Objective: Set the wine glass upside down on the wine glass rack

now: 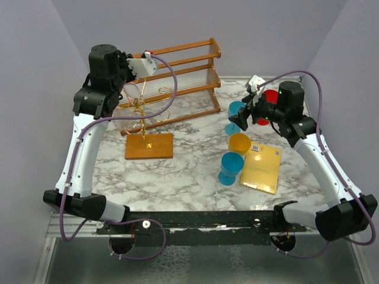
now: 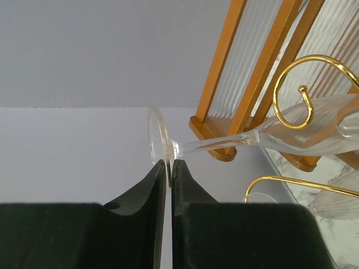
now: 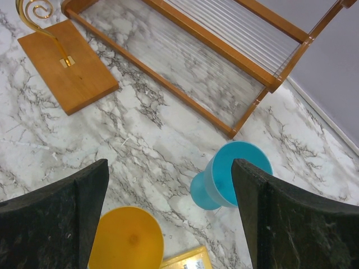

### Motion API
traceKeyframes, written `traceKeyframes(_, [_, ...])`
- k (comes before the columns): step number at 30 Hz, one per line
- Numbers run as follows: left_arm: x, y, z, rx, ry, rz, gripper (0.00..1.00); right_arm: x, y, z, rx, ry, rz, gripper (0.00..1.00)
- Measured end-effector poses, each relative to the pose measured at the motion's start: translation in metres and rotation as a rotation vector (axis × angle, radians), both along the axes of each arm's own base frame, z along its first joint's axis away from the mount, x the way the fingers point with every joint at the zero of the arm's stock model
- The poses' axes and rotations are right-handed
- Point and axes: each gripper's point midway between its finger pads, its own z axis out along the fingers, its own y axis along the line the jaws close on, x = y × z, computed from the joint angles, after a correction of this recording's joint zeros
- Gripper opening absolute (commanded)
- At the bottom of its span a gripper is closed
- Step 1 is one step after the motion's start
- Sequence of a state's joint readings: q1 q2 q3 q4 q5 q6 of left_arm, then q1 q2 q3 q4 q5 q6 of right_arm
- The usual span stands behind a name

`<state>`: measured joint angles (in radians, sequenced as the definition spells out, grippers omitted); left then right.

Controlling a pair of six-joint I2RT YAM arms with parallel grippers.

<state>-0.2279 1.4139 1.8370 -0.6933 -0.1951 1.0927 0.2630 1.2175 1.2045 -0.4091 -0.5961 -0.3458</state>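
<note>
On the table (image 1: 189, 177) we find the wine glass rack (image 1: 149, 146) at the left, the slatted shelf (image 1: 183, 71) just behind it. The wine glass (image 2: 224, 144) hangs upside down among the rack's upper loops (bowl toward the table). At the right a nearest cup (image 1: 231, 167), middle cup (image 1: 239, 142) and far cup (image 1: 235, 108) run front to back, with a flat packet (image 1: 261, 168) just right of the nearest

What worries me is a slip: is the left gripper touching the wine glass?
Touching. The left wrist view shows the left gripper shut on the wine glass, its jaws pinching the rim of the foot between them.
</note>
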Motion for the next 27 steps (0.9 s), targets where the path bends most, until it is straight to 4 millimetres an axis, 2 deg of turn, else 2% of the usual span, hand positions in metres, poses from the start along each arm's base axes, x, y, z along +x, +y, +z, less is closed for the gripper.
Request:
traceKeyframes(13, [-0.005, -0.019, -0.024, 0.010, 0.079, -0.078, 0.00, 0.003, 0.001, -0.006, -0.005, 0.016, 0.000, 0.90])
traceKeyframes(27, [-0.011, -0.037, -0.035, 0.012, 0.120, -0.153, 0.00, 0.003, 0.001, -0.007, -0.006, 0.019, 0.000, 0.90])
